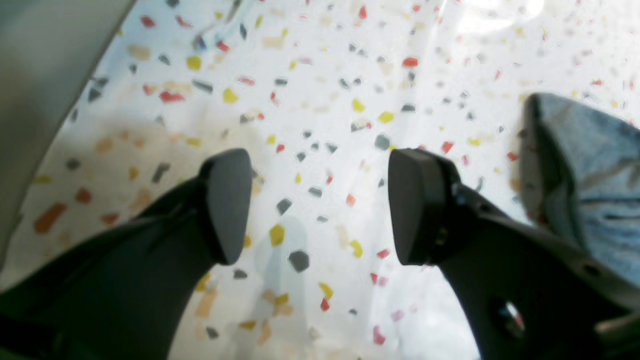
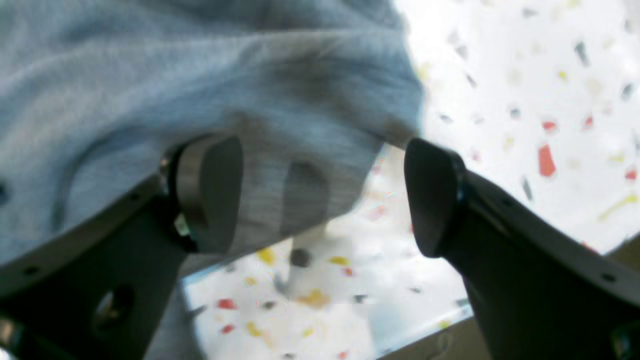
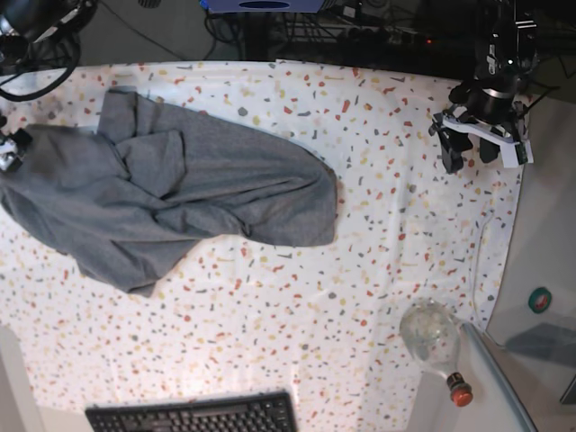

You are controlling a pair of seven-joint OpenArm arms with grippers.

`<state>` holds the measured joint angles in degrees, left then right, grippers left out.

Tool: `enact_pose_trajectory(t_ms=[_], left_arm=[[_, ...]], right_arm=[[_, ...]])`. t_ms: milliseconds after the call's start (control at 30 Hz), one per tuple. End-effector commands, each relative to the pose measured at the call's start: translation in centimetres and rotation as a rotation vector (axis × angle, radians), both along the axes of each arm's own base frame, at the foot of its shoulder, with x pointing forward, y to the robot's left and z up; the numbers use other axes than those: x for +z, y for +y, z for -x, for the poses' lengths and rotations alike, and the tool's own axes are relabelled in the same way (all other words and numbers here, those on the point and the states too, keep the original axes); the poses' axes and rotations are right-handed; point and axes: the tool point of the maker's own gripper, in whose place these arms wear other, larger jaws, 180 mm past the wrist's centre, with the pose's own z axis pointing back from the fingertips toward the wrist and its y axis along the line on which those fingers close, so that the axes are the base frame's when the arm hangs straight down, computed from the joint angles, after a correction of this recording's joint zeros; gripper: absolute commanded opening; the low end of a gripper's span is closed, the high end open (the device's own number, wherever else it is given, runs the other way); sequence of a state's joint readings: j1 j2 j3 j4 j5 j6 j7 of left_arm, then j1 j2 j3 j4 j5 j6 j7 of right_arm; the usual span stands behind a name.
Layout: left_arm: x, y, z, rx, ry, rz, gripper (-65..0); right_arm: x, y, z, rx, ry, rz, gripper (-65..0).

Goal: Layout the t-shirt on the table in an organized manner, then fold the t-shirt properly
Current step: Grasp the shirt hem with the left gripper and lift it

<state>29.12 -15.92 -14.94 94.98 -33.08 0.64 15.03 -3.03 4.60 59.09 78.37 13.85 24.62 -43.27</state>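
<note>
The grey t-shirt (image 3: 180, 198) lies crumpled and creased on the left half of the speckled table (image 3: 405, 234), one part folded over near the back. At the table's far left edge my right gripper (image 3: 11, 151) stands over the shirt's side. In the right wrist view that gripper (image 2: 322, 195) is open, with shirt cloth (image 2: 200, 75) lying loose below the fingers (image 2: 210, 195) and unclamped. My left gripper (image 3: 470, 155) hangs above the table's back right corner, apart from the shirt. It (image 1: 320, 200) is open with only bare table (image 1: 325, 75) between its fingers; a shirt edge (image 1: 590, 165) shows at the right.
A clear plastic bottle with a red cap (image 3: 432, 337) lies near the front right corner. A black keyboard (image 3: 193, 416) sits at the front edge. A plain grey side surface (image 3: 544, 225) borders the table on the right. Cables and equipment line the back.
</note>
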Motion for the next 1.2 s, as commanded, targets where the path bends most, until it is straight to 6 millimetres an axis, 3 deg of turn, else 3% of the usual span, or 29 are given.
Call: enact_pose_trajectory(t_ms=[0, 200, 333, 400, 467, 567, 600, 767, 867, 1000, 1167], left_arm=[[1.2, 0.4, -0.9, -0.008, -0.046, -0.018, -23.9], [0.8, 0.7, -0.7, -0.002, -0.034, -0.02, -23.9], [0.8, 0.3, -0.9, -0.005, -0.038, -0.013, -23.9], [1.1, -0.4, -2.0, -0.02, -0.059, -0.004, -23.9], [1.0, -1.5, -3.1, -0.051, -0.07, 0.008, -23.9], [1.1, -3.9, -6.1, -0.1, -0.102, 0.044, -23.9], [0.7, -4.7, -7.0, -0.113, -0.092, 0.06, -23.9], [-0.7, -10.0, -12.3, -0.19, 0.044, 0.189, -23.9], [-2.3, -12.2, -14.2, -0.182, 0.134, 0.277, -23.9], [-4.1, -15.2, -15.3, -0.187, 0.198, 0.354, -23.9], [-5.2, -17.9, -14.9, -0.235, 0.224, 0.407, -23.9]], right_arm=[[0.8, -1.2, -1.0, -0.015, -0.044, 0.004, -17.4], [-1.9, -2.5, -2.0, -0.053, -0.043, -0.078, -17.4], [-2.7, -1.4, -2.8, -0.036, -0.058, -0.124, -17.6], [-2.9, 0.1, -3.6, 0.043, -0.064, -0.138, -19.1], [-3.3, 1.2, -3.9, 0.097, -0.063, -0.152, -29.4], [-3.5, 1.7, -4.0, 0.126, -0.062, -0.161, -59.7], [-3.5, 1.8, -4.0, 0.126, -0.062, -0.162, -65.0], [-3.8, 1.8, -3.5, 0.126, -0.05, -0.163, -65.0], [-4.1, 1.8, -2.8, 0.126, -0.035, -0.161, -65.0], [-4.2, 1.8, -2.5, 0.126, -0.028, -0.162, -65.0], [-4.1, 1.6, -2.5, 0.126, -0.026, -0.158, -65.0]])
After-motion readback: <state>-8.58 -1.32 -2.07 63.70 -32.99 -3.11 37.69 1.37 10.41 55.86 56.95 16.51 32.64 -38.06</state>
